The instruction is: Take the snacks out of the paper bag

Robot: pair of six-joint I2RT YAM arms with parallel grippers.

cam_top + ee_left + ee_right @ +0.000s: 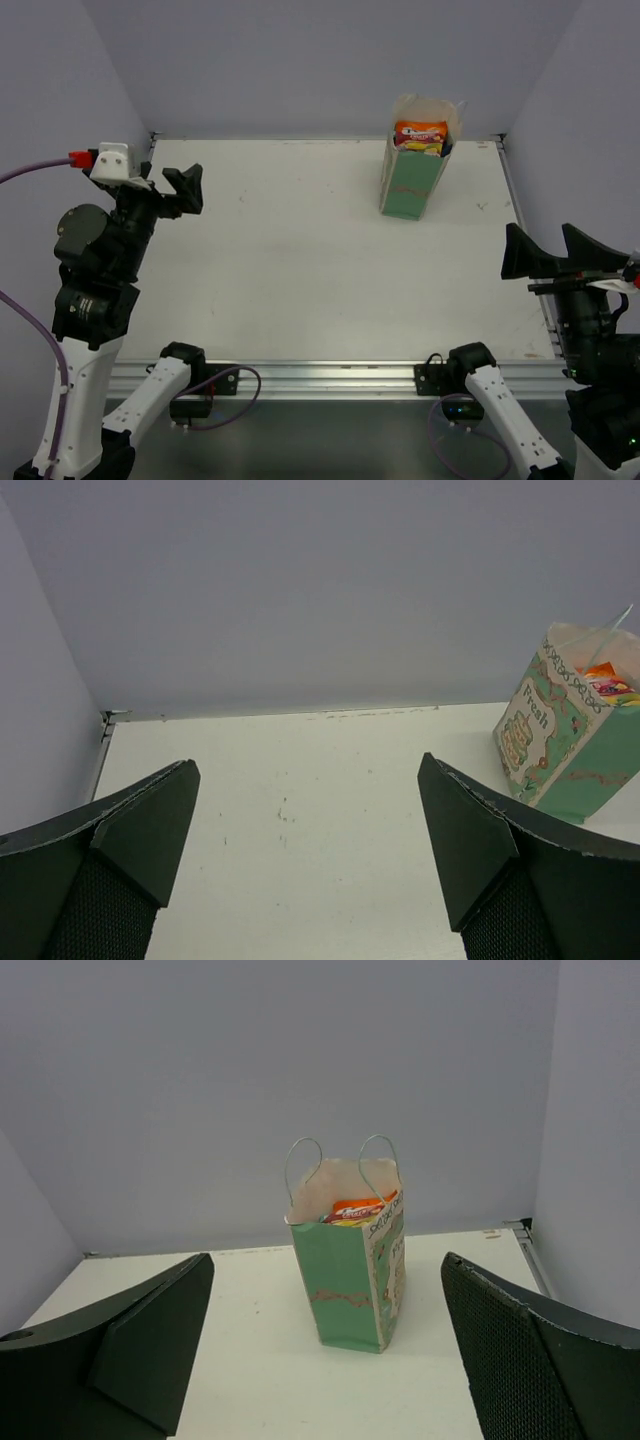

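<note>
The mint-green paper bag (pixel 412 178) stands upright at the far right of the table, its cream rim open. An orange-red-yellow snack packet (pixel 420 136) shows at its mouth; the other snacks are hidden inside. The bag also shows in the right wrist view (pixel 348 1275) with the packet (pixel 358 1209) on top, and at the right edge of the left wrist view (pixel 565 740). My left gripper (pixel 170 192) is open and empty at the far left, well away from the bag. My right gripper (pixel 545 252) is open and empty at the right edge, nearer than the bag.
The white table (pixel 300 280) has a metal rail along its near edge (pixel 320 378) and grey walls on three sides. A purple cable with a red plug (pixel 78 159) runs to the left arm. Two thin wire handles (pixel 340 1160) rise from the bag's rim.
</note>
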